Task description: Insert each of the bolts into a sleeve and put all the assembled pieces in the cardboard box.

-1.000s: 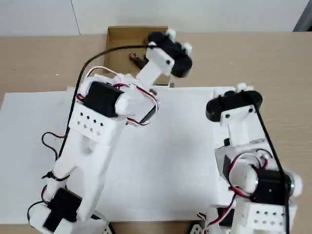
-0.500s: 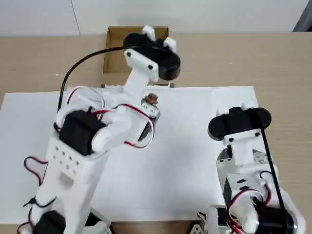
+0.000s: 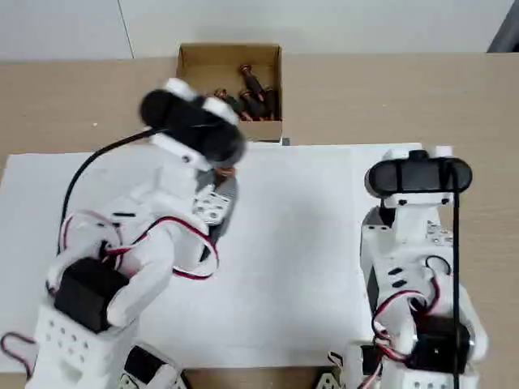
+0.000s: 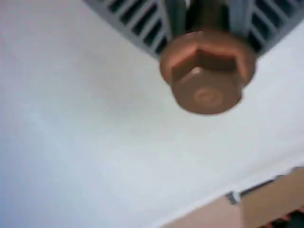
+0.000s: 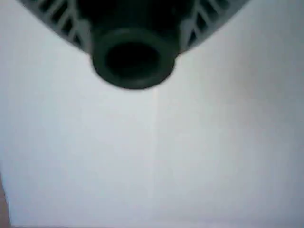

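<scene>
In the left gripper (image 4: 205, 13), a copper bolt (image 4: 207, 76): pinched by the shank between two ribbed grey fingers (image 4: 135, 23), hex head facing the wrist camera. Hangs above the white sheet (image 3: 300, 243), near its far edge and just short of the cardboard box (image 3: 188, 58) (from above, no more than a speck of copper beneath the arm's black camera housing (image 3: 195, 126)).

In the right gripper (image 5: 133, 12), a black sleeve (image 5: 132, 59): clamped between the ribbed fingers on either side, open bore turned toward the wrist camera. Hovers over the same sheet, toward its right side, well apart from the bolt.

At the far side of the wooden table (image 3: 73, 89), the box: open top up, just beyond the sheet's far edge. Inside, several assembled pieces (image 3: 253, 99), copper heads on dark sleeves, heaped toward the right-hand wall and the near wall, some lying across one another. Exact count hard to tell from above.
</scene>
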`<action>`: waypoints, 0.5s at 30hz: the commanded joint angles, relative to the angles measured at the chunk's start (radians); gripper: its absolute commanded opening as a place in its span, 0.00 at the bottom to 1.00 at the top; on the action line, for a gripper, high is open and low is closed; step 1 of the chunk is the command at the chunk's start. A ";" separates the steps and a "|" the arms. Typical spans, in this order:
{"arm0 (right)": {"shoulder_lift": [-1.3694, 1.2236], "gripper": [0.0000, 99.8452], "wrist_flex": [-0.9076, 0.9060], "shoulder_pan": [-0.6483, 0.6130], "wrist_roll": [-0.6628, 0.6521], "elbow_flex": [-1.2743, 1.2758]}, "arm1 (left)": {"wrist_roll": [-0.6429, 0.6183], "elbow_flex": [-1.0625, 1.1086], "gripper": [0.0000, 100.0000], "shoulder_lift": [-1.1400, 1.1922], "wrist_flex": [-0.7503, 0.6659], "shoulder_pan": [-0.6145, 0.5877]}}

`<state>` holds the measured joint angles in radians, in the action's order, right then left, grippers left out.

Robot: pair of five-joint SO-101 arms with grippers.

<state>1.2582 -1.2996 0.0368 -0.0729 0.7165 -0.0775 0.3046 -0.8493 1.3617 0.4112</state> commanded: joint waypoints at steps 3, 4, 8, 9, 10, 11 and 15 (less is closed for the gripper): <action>0.008 0.00 0.139 -0.101 0.104 0.064 | -0.011 0.166 0.00 -0.135 -0.172 -0.098; 0.008 0.00 0.157 -0.128 0.120 0.078 | -0.011 0.189 0.00 -0.149 -0.189 -0.109; 0.008 0.00 0.229 -0.226 0.176 0.127 | -0.012 0.280 0.00 -0.206 -0.233 -0.127; 0.008 0.00 0.246 -0.248 0.186 0.141 | -0.015 0.303 0.00 -0.221 -0.244 -0.127; 0.008 0.00 0.263 -0.268 0.189 0.155 | -0.031 0.326 0.00 -0.239 -0.259 -0.127; 0.008 0.00 0.280 -0.288 0.187 0.172 | -0.057 0.352 0.00 -0.259 -0.275 -0.127; 0.008 0.00 0.331 -0.360 0.187 0.226 | -0.141 0.470 0.00 -0.358 -0.342 -0.127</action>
<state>1.2582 -1.0173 -0.2793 0.1051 0.9375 -0.1726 0.7265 -1.1347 1.0871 0.2900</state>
